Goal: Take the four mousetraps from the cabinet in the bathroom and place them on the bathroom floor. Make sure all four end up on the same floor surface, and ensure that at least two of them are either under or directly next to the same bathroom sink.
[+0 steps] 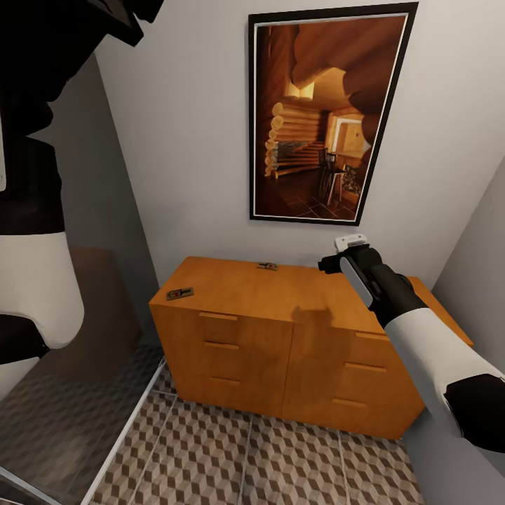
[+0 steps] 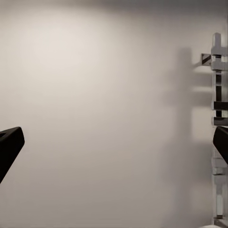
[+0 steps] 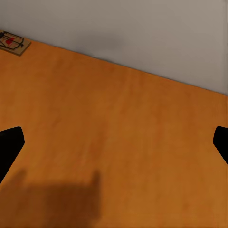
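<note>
Low wide orange-brown wooden cabinet stood below the right pincer | right pincer hovered released over its bare top; left pincer released, facing a wall | two small tan wooden mousetraps lay well to the pincer's left | risk: a shallow reach might shove a flat trap off the edge.

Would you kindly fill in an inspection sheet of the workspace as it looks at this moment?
Surface: orange-brown cabinet, drawers shut; cube-pattern bathroom floor in front.
Job's things: two mousetraps on the cabinet top, one near the front left corner, one by the wall.
Clutter: nothing seen.
Grippers: right gripper open over the cabinet top, holding nothing; left gripper open, facing a wall.
Cables: nothing seen.
Surroundings: framed picture above the cabinet; chrome rack on the wall.
</note>
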